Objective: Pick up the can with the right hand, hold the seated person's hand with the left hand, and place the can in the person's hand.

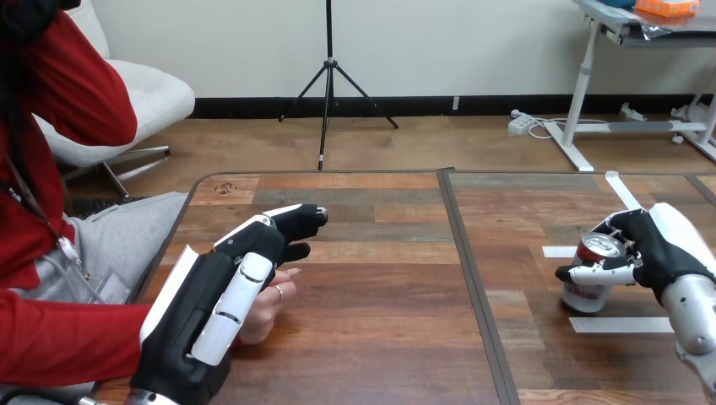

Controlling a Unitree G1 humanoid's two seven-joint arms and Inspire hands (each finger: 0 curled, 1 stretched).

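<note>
Can (588,274) low at the desk's (380,329) right side, red and silver, tipped a little. The right hand (667,249) is wrapped round it, fingers curled behind it, thumb across its front. Whether its base touches the wood, I can't tell. A white tape strip (621,325) lies just below it. Over on the left, the left hand (221,304) lies over the person's hand (270,310), its fingers reaching forward nearly straight, not curled round it. The person's hand rests beneath, fingertips peeking out beside it.
</note>
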